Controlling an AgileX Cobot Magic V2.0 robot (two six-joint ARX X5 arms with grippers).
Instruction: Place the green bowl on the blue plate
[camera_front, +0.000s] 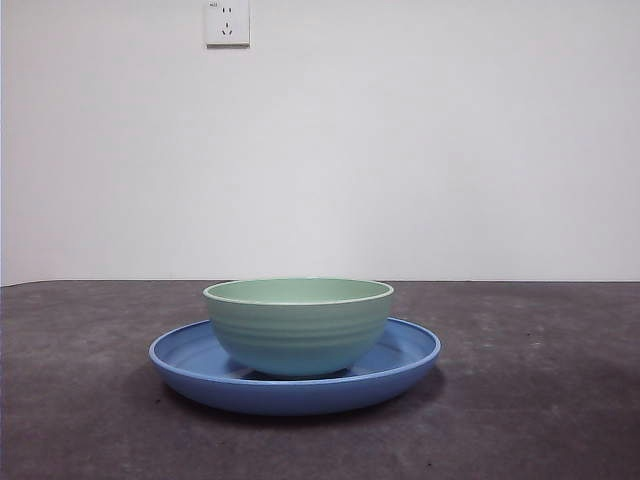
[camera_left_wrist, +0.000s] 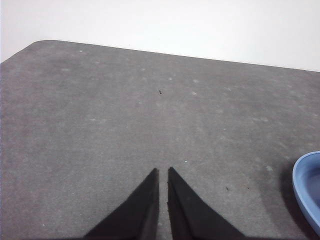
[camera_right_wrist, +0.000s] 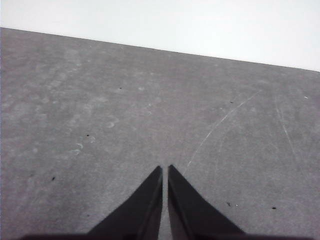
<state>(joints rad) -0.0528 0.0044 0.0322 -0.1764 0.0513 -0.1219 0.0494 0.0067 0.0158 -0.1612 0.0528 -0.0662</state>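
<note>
1. While both arms wait out of the front view, the left gripper (camera_left_wrist: 163, 172) hangs over bare table, its two black tapered jaws drawn together to a thin slit at the tips and holding nothing.
2. Right gripper (camera_right_wrist: 165, 169): same pose, black jaws nearly touching, empty, over bare table.
3. Pale mint-green, deep round bowl (camera_front: 299, 325), faintly ridged outside: upright, mouth upward, standing inside the plate near its middle.
4. Wide, shallow, glossy medium-blue round plate (camera_front: 405, 358): flat on the table, rim showing on both sides of the bowl. Its edge (camera_left_wrist: 306, 192) shows near the left gripper, apart from the jaws.
5. Dark grey, speckled table top (camera_front: 540, 420): faint scratches under the right gripper.
6. White wall (camera_front: 450, 140) behind, with a white socket (camera_front: 227, 22) high up.
</note>
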